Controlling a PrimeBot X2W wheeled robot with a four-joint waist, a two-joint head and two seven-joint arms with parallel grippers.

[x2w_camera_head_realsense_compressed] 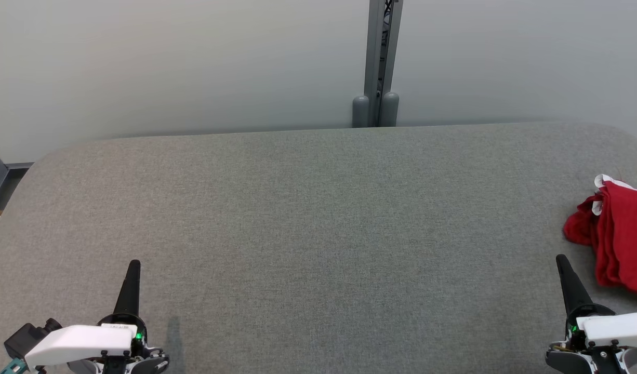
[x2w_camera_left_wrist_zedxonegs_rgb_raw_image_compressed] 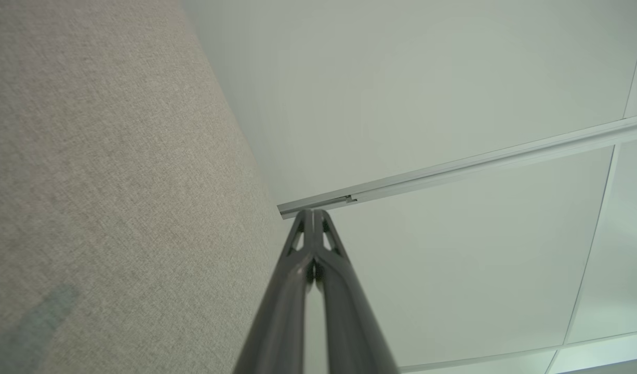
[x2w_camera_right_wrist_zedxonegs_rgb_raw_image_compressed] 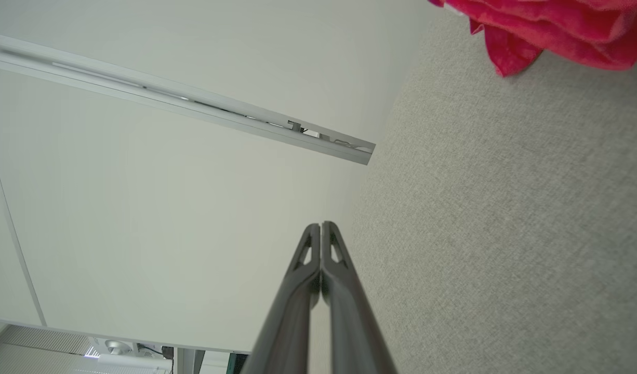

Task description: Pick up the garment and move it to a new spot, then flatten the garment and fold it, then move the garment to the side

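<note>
Pointing across the grey padded table (x2w_camera_head_realsense_compressed: 318, 218), two grippers are holding nothing, fingers pressed together: left gripper (x2w_camera_head_realsense_compressed: 134, 266) at its near-left, right gripper (x2w_camera_head_realsense_compressed: 561, 259) at its near-right. One crumpled red garment (x2w_camera_head_realsense_compressed: 620, 234) is lying at the table's right edge.

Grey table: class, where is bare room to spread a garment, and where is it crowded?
Bare: the middle of the grey table, from the left gripper across to the right gripper and back to the post. Crowded: the right edge, where the red garment lies bunched.
</note>
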